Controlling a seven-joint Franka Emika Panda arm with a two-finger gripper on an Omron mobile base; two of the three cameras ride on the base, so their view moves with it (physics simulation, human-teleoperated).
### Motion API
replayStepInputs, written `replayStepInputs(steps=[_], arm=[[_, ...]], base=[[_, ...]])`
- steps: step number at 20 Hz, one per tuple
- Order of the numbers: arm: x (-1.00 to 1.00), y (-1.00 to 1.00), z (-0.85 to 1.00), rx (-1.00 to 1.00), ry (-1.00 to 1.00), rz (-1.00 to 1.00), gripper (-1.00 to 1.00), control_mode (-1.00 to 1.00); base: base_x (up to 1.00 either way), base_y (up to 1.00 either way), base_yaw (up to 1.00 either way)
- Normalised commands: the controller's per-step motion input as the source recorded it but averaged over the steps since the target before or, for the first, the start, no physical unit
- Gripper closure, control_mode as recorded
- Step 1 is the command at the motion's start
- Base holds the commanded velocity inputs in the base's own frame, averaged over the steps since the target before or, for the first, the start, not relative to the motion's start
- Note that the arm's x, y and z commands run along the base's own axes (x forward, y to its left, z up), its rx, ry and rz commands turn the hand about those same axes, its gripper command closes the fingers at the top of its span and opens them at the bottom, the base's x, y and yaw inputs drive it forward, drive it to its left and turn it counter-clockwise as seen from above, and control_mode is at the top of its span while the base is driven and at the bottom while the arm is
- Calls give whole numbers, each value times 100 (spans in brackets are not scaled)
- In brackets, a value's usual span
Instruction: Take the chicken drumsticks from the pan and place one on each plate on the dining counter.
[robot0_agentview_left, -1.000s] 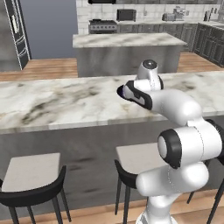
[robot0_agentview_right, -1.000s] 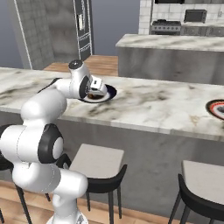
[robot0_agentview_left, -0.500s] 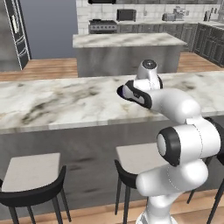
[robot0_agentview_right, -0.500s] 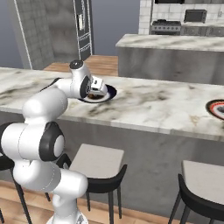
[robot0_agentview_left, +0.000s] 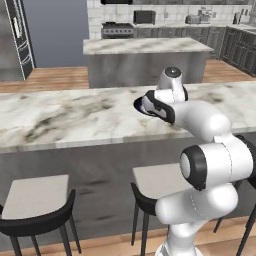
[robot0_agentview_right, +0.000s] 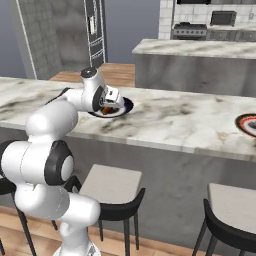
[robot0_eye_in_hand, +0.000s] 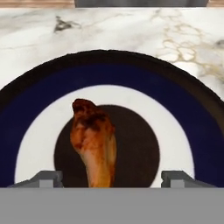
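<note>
An orange-brown chicken drumstick (robot0_eye_in_hand: 94, 144) lies on the dark centre of a round plate (robot0_eye_in_hand: 112, 70) with a dark blue rim and a white ring. That plate (robot0_agentview_right: 123, 106) rests on the marble dining counter (robot0_agentview_left: 60, 117). My gripper (robot0_eye_in_hand: 110, 178) hovers just over it, open, with the fingertips (robot0_eye_in_hand: 43, 177) wide apart on either side of the meat and not touching it. From the right base view the gripper (robot0_agentview_right: 107, 106) covers part of the plate. A second plate (robot0_agentview_right: 247, 123) sits far right on the counter. The pan is out of view.
Behind the counter stands a shorter marble island (robot0_agentview_left: 145, 47), with kitchen cabinets and a stove beyond it. Black-framed stools (robot0_agentview_left: 35, 200) (robot0_agentview_right: 112, 185) stand under the counter's near edge. A tall fridge (robot0_agentview_right: 92, 30) is at the back.
The jaws have gone from shut to wide open and let go of the drumstick, which now lies on the plate. The arm has hardly moved.
</note>
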Motion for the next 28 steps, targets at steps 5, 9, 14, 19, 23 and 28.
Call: replayStepInputs(steps=[5,9,14,19,23,28], arm=[[-2,-2,32,0,0,0,-100,-100],[-21,0,44,0,0,0,-100,-100],[-76,2,28,0,0,0,-100,-100],[-100,3,4,0,-4,0,-100,-100],[-100,0,-8,0,-17,0,-100,-100],[-100,0,-8,0,-24,0,-100,-100]], base=[[0,0,0],[0,0,0],[0,0,0],[0,0,0],[0,0,0],[0,0,0]])
